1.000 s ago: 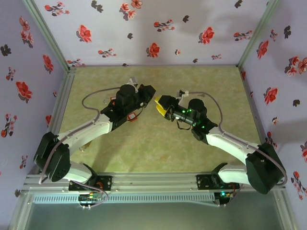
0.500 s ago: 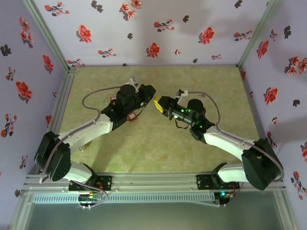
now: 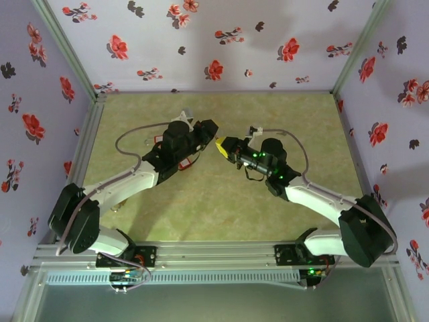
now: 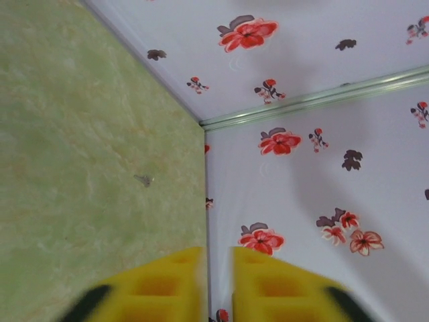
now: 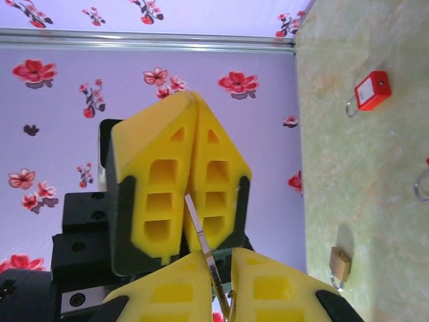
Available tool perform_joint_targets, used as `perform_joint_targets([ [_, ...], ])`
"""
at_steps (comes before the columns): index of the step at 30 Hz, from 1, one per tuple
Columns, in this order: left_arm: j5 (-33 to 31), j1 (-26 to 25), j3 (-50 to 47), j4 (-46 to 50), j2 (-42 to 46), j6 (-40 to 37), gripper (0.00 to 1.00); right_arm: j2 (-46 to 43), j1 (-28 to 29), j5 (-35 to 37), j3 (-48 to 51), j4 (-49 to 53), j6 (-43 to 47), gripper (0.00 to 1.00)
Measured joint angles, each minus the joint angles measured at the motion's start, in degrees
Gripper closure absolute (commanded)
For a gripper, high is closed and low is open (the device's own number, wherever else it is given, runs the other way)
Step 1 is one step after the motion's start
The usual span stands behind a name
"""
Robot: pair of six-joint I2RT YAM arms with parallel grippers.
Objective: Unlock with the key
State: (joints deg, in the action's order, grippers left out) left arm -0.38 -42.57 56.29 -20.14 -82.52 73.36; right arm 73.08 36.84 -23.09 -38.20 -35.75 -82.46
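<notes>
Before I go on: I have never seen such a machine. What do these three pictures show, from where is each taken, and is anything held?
These are two robot arms, the left arm and the right arm, bolted at the near edge of a green table. The wide picture comes from a camera above and behind them. The other two come from a small camera on each wrist, so the yellow blocks at the bottom edge are that arm's own fingers. In the left wrist picture, the left gripper has its fingers slightly apart. In the right wrist picture, the right gripper is shut on a metal key, whose blade points toward the left gripper facing it. On the table lie a red padlock and a brass padlock.
</notes>
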Motion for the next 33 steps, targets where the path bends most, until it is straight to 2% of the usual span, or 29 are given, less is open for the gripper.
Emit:
perform_joint_targets([
  [1,-0.1,0.4,-0.5,0.5,0.3,-0.3,0.32,-0.5,-0.2,-0.2,-0.3,2.3,0.9,1.00],
  [5,-0.2,4.4,-2.0,7.8,5.0,-2.2,0.01,-3.7,-2.3,-1.4,-4.0,16.2,6.8,1.00],
  [8,0.3,10.2,-1.0,19.6,10.8,-8.3,0.00,-6.5,-4.9,-2.1,-10.0,31.8,15.2,1.00],
  [11,0.6,15.4,5.1,34.8,12.4,-20.4,0.00,-7.5,-7.4,-2.4,-16.1,45.5,23.9,1.00],
  [15,1.1,16.1,15.4,52.1,6.5,-41.3,0.03,-6.9,-9.7,-3.0,-19.5,58.1,32.0,1.00],
  [18,1.8,15.4,17.0,59.4,1.1,-57.4,0.07,-4.8,-10.1,-4.0,-19.6,62.9,34.8,1.00],
  [22,4.6,15.0,11.0,61.2,-0.7,-76.8,0.11,-2.0,-10.1,-5.3,-20.2,65.8,36.5,1.00],
  [25,7.4,15.3,7.6,61.2,-1.3,-88.3,0.19,-1.0,-10.1,-5.9,-21.5,66.8,37.4,1.00],
  [29,9.9,16.1,8.2,60.6,-6.3,-99.6,0.23,-0.9,-10.1,-6.8,-23.0,67.1,37.8,1.00],
  [33,10.8,16.9,8.8,59.0,-13.0,-106.3,0.21,-0.9,-10.1,-7.5,-23.3,67.2,37.9,1.00],
])
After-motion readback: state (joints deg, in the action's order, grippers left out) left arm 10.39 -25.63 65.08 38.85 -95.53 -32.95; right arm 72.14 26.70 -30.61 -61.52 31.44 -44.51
